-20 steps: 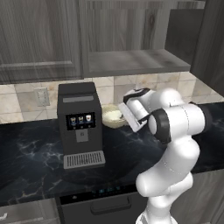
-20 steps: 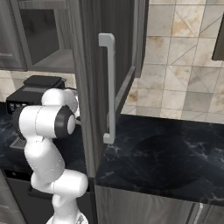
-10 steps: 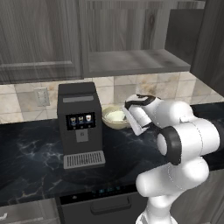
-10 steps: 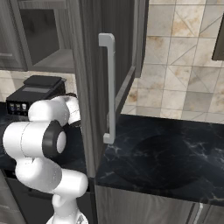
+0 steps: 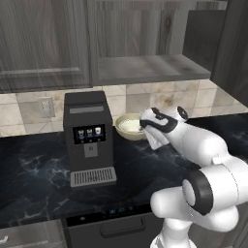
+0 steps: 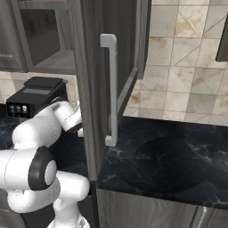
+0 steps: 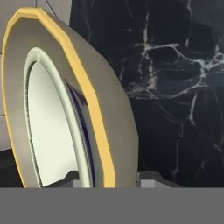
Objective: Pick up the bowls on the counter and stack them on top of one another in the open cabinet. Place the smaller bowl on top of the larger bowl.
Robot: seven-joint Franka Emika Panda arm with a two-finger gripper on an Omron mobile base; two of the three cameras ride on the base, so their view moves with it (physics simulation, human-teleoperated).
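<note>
Gripper (image 7: 107, 180) at larger bowl (image 5: 130, 127) on counter (image 5: 38, 167).
Fingers straddle its rim wall; clamped or not, cannot tell.

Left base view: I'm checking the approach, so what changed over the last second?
The gripper turned and shifted slightly right at the rim of the wide tan-yellow bowl, its fingertips now either side of the rim. The bowl shifted slightly too; the black coffee machine and black marble counter stayed put.

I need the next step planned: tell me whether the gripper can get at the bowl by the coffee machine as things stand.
Probably yes. The gripper already straddles the bowl rim, one fingertip inside and one outside the wall, with the rim between them; the coffee machine stands clear to the side.
</note>
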